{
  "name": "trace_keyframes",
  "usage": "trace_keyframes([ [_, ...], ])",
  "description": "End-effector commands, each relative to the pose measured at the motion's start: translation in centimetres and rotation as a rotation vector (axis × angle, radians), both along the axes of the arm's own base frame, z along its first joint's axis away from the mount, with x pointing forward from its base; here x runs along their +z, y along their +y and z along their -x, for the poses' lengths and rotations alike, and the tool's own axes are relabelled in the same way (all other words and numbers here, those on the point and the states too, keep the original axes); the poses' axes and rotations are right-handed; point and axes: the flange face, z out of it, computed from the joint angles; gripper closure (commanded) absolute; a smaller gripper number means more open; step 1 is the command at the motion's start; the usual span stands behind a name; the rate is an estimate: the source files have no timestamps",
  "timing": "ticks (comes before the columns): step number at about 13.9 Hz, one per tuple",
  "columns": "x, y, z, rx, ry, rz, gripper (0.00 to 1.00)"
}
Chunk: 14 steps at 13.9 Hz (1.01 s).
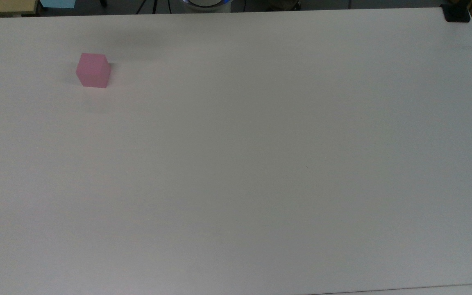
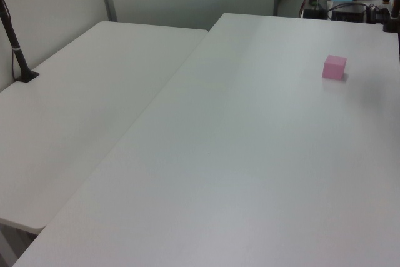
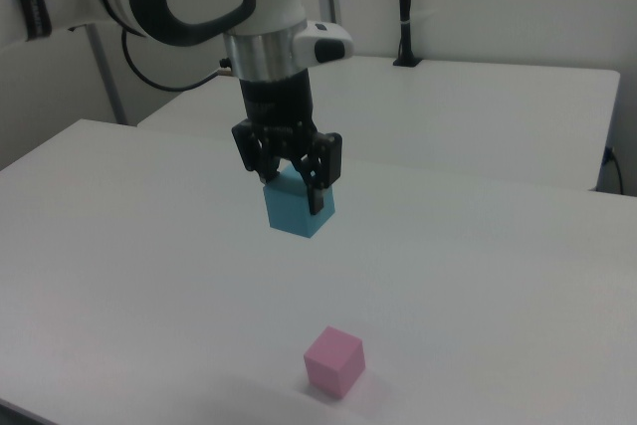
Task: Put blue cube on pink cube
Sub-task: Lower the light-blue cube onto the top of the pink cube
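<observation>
I have the blue cube [image 3: 300, 207] pinched in the end effector [image 3: 295, 189], its two fingers closed against opposite faces and the cube hanging clear of the table [image 3: 119, 246]. It reads as a plain matte block with flat faces and crisp edges; I judge it light and probably foam-like, so it should be slightly compressible and not slippery (the dull surface ought to give the pads good friction). The present hold, high on two parallel faces, looks like the right one: it leaves the bottom face free to land flat.

The pink cube [image 3: 334, 361] sits alone on the table, flat on one face, near the right view's front edge; in the top view it lies toward the top view's far left corner [image 1: 93, 70]. It looks like the same matte material and the same size, so the landing area is no bigger than the load. I expect a light target that an off-centre touch could nudge or tip.

The table is smooth, white and bare-looking.
</observation>
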Motion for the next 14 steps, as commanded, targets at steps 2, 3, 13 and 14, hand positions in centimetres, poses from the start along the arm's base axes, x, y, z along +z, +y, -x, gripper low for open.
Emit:
trace_keyframes([
  [2, -3.6, 1.0, 3.0, 0.039, -0.058, 0.010, 0.82],
  [3, -5.0, 1.1, 2.9, 0.043, -0.075, 0.017, 0.82],
  [13, -17.5, 0.0, 1.2, -0.050, -0.066, 0.022, 0.82],
  [14, -17.9, 0.0, 1.0, -0.080, -0.065, 0.018, 0.82],
])
